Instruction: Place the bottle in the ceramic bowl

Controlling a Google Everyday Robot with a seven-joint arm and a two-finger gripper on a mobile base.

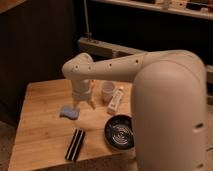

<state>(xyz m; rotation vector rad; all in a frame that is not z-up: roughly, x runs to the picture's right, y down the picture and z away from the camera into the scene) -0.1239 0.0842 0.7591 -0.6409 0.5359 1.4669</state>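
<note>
The small slim white bottle lies on its side on the wooden table, right of my gripper and just beyond the bowl. The dark ceramic bowl with pale rings inside sits near the table's front right edge, partly hidden by my white arm. My gripper hangs over the middle of the table, left of the bottle and the cup. It holds nothing that I can see.
A translucent white cup stands upright just left of the bottle. A pale blue sponge lies left of the gripper. A black striped flat object lies near the front edge. My bulky white arm fills the right side.
</note>
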